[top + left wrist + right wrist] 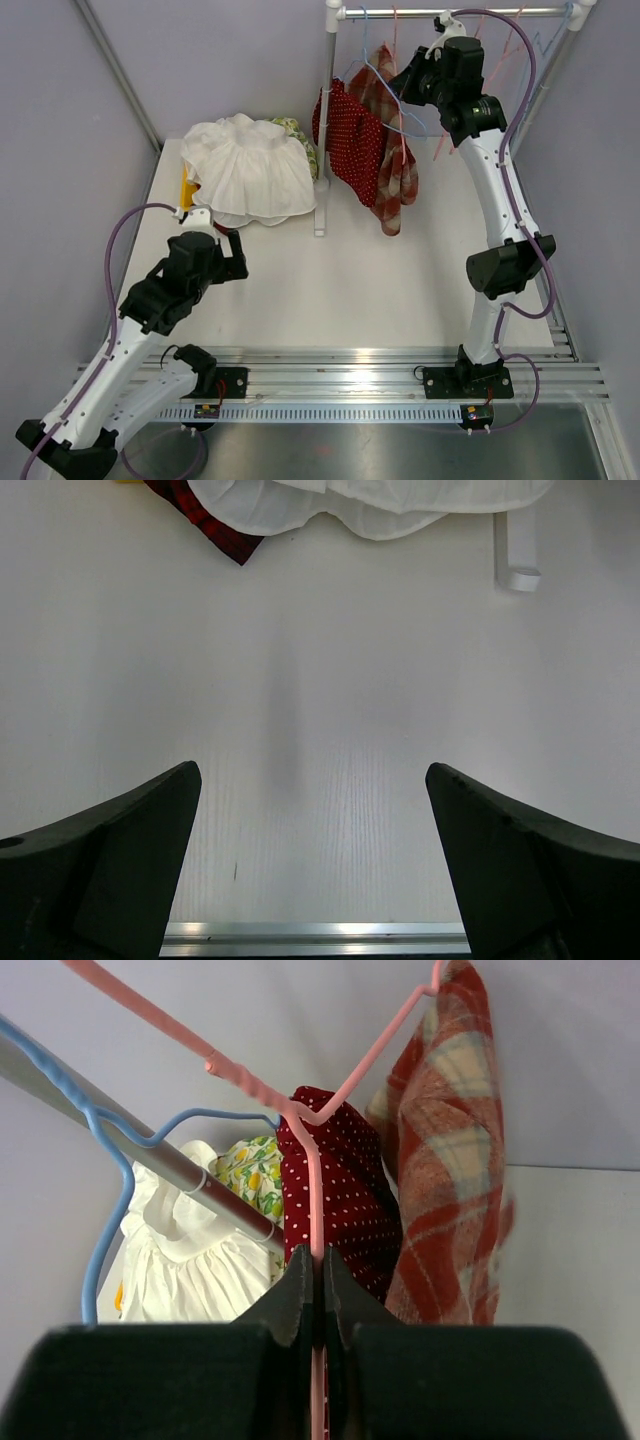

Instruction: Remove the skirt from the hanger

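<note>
A red white-dotted skirt (350, 140) and a red plaid garment (397, 170) hang side by side below the rack rail (450, 13). In the right wrist view the plaid garment (450, 1160) drapes over one arm of a pink wire hanger (316, 1190). The dotted skirt (345, 1180) hangs just behind that wire; I cannot tell which hanger bears it. My right gripper (318, 1260) is shut on the pink hanger's wire, up by the rail (415, 80). My left gripper (232, 262) is open and empty, well above bare table (312, 780).
A white garment (250, 170) lies heaped on the table at back left, with a lemon-print cloth (295, 130) behind it. The rack's upright post (325, 120) stands at centre back, its foot (517, 555) in the left wrist view. A blue hanger (105, 1160) hooks the rail.
</note>
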Controlling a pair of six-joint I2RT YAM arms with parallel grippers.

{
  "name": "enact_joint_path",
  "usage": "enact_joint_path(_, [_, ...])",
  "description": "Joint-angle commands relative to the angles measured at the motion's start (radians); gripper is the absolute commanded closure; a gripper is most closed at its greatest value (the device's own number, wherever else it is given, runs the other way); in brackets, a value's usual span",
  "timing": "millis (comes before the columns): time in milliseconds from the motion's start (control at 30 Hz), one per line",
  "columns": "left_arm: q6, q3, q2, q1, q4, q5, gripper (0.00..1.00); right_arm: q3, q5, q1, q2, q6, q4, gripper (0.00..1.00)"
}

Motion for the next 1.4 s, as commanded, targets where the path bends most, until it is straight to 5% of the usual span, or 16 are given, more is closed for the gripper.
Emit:
enact_joint_path(0, [-0.016,0.004,-0.004,-0.021,0.055,-0.04,0.01,0.065,0.051,0.002,0.006,-0.031,-0.029,1.0])
enact_joint_path(300, [-0.033,0.01,-0.004,-0.072,0.035,-0.106,0.01,0.378,0.128,0.001,0.03,-0.071,-0.078,1.0])
enact_joint_path(633, [0.04,0.135,0.034,-0.132,0.116,-0.045,0.01,-0.026,0.214,0.001,-0.244,-0.065,0.0,1.0])
enact_joint_path(833, [0.164,0.416,0.253,-0.395,0.282,-0.008,0.01,-0.26,0.187,0.001,-0.473,-0.015,0.016,1.0])
enact_joint_path(1067, [0.248,0.446,0.443,-0.534,0.635,0.29,0.01,-0.361,0.139,0.001,-0.666,0.048,-0.055,1.0])
enact_joint_path(1200, [0.212,0.399,0.544,-0.569,0.869,0.357,0.01,-0.393,0.093,0.001,-0.746,0.099,-0.11,1.0])
enact_joint_path(1367, [0.198,0.451,0.688,-0.607,0.977,0.4,0.01,-0.41,0.007,0.001,-0.839,0.171,-0.15,1.0])
